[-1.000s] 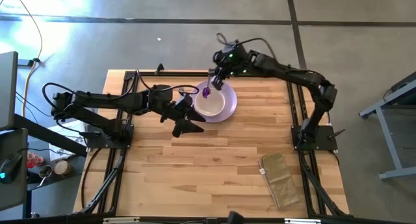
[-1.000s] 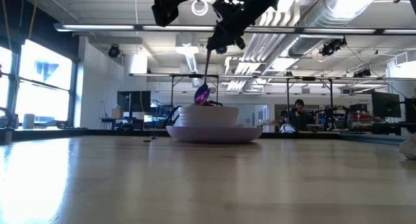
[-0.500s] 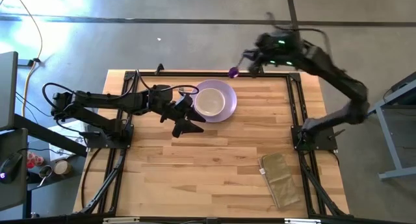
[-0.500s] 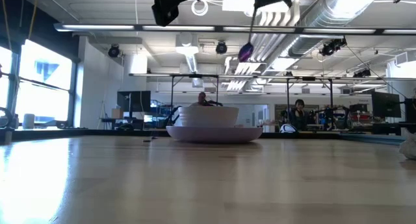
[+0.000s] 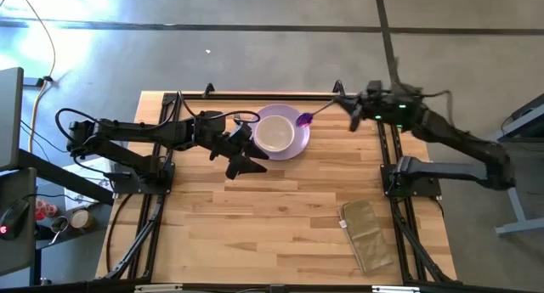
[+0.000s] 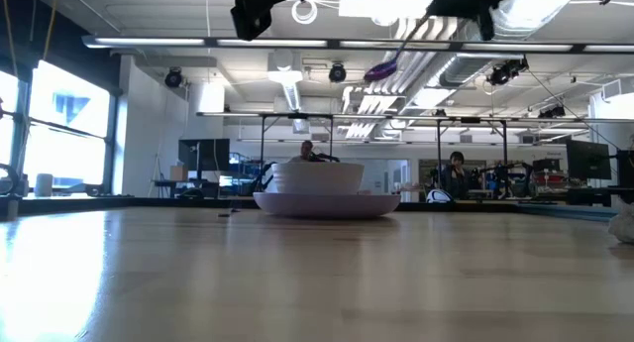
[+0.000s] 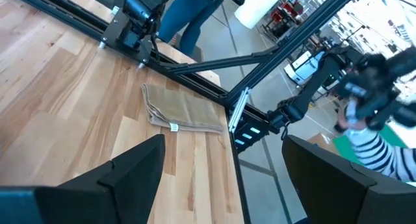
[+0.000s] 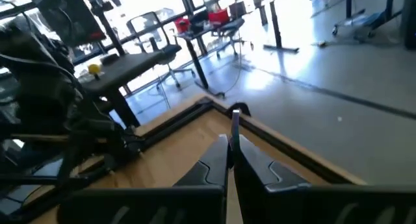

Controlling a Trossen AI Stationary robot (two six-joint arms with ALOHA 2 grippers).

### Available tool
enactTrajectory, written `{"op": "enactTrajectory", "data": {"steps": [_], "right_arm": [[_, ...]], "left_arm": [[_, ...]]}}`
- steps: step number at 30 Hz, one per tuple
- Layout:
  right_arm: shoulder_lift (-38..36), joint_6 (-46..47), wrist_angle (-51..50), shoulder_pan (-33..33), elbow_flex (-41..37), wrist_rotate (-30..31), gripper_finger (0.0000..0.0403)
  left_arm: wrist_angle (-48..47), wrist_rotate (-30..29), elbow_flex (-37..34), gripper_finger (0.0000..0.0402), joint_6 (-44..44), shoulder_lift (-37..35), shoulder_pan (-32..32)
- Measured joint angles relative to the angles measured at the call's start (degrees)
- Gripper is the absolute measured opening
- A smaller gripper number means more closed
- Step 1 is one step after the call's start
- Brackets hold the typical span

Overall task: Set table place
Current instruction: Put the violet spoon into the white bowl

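Observation:
A cream bowl (image 5: 274, 137) stands in a round lavender plate (image 5: 293, 143) at the far middle of the table (image 5: 255, 216); both show in the low view, the bowl (image 6: 319, 175) on the plate (image 6: 327, 204). My right gripper (image 5: 345, 104) is shut on the purple-blue spoon (image 5: 304, 119), held in the air beside the plate's far right rim. My left gripper (image 5: 241, 154) hovers open and empty just left of the plate. The fork does not show plainly. My right gripper pinches the spoon's thin handle (image 8: 233, 134) between its two fingers (image 8: 214, 164), near the handle's free end. The fingers come from the table's right and lie along the handle. The spoon is lifted clear, slanting, its purple bowl end (image 6: 380, 71) lower and toward the plate.
A tan folded cloth (image 5: 367, 234) lies near the table's front right corner, also in the left wrist view (image 7: 185, 111). A black frame (image 5: 387, 149) edges the table. A person in a striped sleeve (image 7: 364, 143) is beyond the table.
My right gripper has lifted the spoon away from above the cream bowl, swung it up and past the far edge, then gone toward the table's right. The spoon, which hung upright with its bowl end down, now slants about half-way to level, pointing at the plate.

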Motion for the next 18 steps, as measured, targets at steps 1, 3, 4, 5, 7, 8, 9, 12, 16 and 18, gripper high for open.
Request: {"op": "enactTrajectory", "data": {"steps": [1, 3, 4, 5, 7, 8, 9, 12, 16, 18], "right_arm": [[1.76, 0.43, 1.51, 0.27, -0.72, -0.02, 0.0000], [6.13, 0.43, 4.17, 0.51, -1.75, -0.13, 0.0000], [8.49, 0.43, 6.26, 0.51, -1.96, -0.41, 0.0000], [11.00, 0.47, 8.33, 0.49, -1.98, -1.09, 0.0000], [16.39, 0.16, 10.82, 0.32, -1.12, -2.48, 0.0000], [18.98, -0.57, 11.64, 0.31, -0.28, -2.90, 0.0000], [21.40, -1.33, 11.96, 0.31, 0.82, -2.94, 0.0000], [27.56, -3.72, 12.38, 0.31, 4.49, -2.86, 0.0000], [34.58, -5.12, 12.10, 0.34, 8.46, -2.88, 0.0000], [37.42, -5.21, 12.25, 0.34, 9.79, -2.88, 0.0000]], "left_arm": [[0.00, 0.00, 0.00, 0.0298, -0.25, 0.00, 0.00], [0.00, -0.04, 0.00, 0.0298, -0.67, 0.00, 0.00], [-0.01, -0.09, 0.00, 0.0298, -0.71, 0.00, 0.00], [-0.01, -0.11, 0.00, 0.0298, -0.72, 0.00, 0.00], [-0.03, -0.13, 0.00, 0.0298, -0.72, 0.00, 0.00], [-0.06, -0.13, 0.00, 0.0298, -0.73, 0.00, 0.00], [-0.07, -0.11, 0.00, 0.0298, -0.73, 0.00, 0.00], [-0.17, -0.11, 0.00, 0.0298, -0.73, 0.00, 0.00], [-0.24, -0.11, 0.00, 0.0298, -0.76, 0.00, 0.00], [-0.26, -0.11, 0.00, 0.0298, -0.76, 0.00, 0.00]]}}
